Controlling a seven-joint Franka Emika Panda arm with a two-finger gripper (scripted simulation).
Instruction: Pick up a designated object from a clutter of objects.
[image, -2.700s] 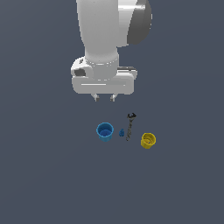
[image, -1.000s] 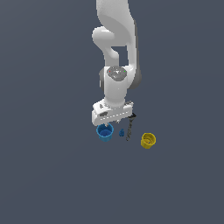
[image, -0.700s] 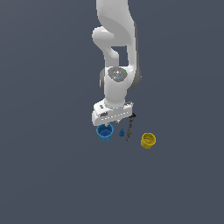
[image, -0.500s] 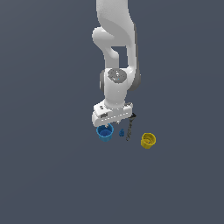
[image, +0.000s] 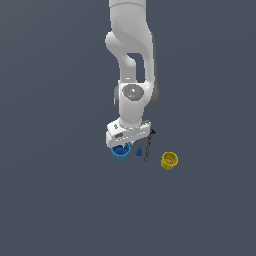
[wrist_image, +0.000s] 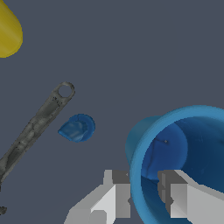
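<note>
Wrist view: gripper (wrist_image: 142, 192) straddled the blue cup's (wrist_image: 183, 162) rim, one finger outside the wall, one inside.
Contact with the rim could not be judged, so clamped or released was unclear. That view also showed the wrench's (wrist_image: 35, 127) ring end and the tiny blue piece (wrist_image: 77, 128) apart from each other and from the cup. Exterior view hid the fingers behind the hand (image: 128, 134); blue cup (image: 120, 152) sat below it, yellow cup (image: 169, 160) well apart toward the exterior view's right, open floor (image: 60, 200) all around.
</note>
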